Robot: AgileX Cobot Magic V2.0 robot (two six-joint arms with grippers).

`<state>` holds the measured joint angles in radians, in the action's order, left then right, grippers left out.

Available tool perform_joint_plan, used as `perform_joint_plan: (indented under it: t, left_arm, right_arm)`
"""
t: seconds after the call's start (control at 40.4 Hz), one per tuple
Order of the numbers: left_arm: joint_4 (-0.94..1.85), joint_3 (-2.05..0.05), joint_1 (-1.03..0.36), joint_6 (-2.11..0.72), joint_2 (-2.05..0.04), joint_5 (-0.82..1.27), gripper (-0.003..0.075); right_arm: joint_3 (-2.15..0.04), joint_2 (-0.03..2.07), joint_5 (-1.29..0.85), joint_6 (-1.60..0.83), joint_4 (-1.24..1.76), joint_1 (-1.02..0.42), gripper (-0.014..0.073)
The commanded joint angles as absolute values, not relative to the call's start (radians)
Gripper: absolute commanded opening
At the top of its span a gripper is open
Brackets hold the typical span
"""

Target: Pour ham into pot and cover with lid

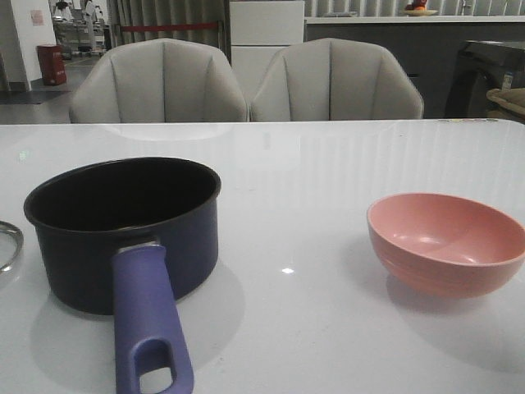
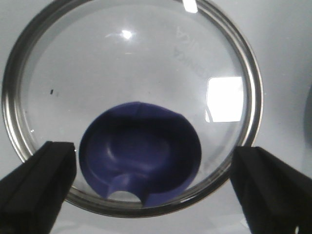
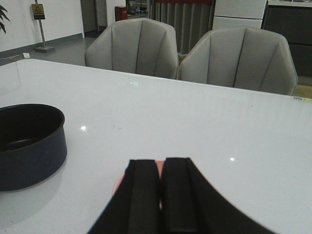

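The dark navy pot (image 1: 123,234) stands at the front left of the white table, its purple-blue handle (image 1: 148,320) pointing toward me; it also shows in the right wrist view (image 3: 29,146). No ham shows in any view. The glass lid (image 2: 131,63) with its metal rim and blue knob (image 2: 141,151) lies flat on the table, just left of the pot (image 1: 6,242). My left gripper (image 2: 151,146) is open above the lid, one finger on each side of the knob, not touching it. My right gripper (image 3: 162,161) is shut and empty above the pink bowl (image 3: 119,184).
The pink bowl (image 1: 447,242) sits at the front right and looks empty inside. Two grey chairs (image 1: 246,82) stand behind the table's far edge. Neither arm shows in the front view.
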<state>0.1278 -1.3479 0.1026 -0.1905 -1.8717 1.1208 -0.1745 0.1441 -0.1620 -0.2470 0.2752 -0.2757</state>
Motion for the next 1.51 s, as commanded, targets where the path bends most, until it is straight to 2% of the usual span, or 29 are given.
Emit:
perform_joint_plan:
  t: [0.0, 0.52, 1.164, 1.337, 1.486]
  left_arm:
    - [0.135, -1.378, 0.104, -0.190, -1.849, 1.108, 0.0662]
    - [0.135, -1.378, 0.104, -0.193, -1.892, 1.082, 0.0649]
    - [0.135, -1.378, 0.104, -0.193, -1.893, 1.120, 0.0286]
    - [0.135, -1.378, 0.104, -0.193, -1.893, 1.124, 0.0227]
    - [0.135, -1.380, 0.104, -0.193, -1.891, 1.136, 0.0206]
  right_arm:
    - [-0.199, 0.153, -0.087, -0.256, 0.279, -0.275, 0.0150]
    - [-0.199, 0.153, -0.087, -0.256, 0.279, -0.275, 0.0150]
    - [-0.199, 0.153, -0.087, -0.256, 0.279, -0.275, 0.0150]
    - [-0.199, 0.153, -0.087, -0.256, 0.279, -0.275, 0.0150]
    - [-0.199, 0.153, -0.087, -0.256, 0.279, -0.275, 0.0150]
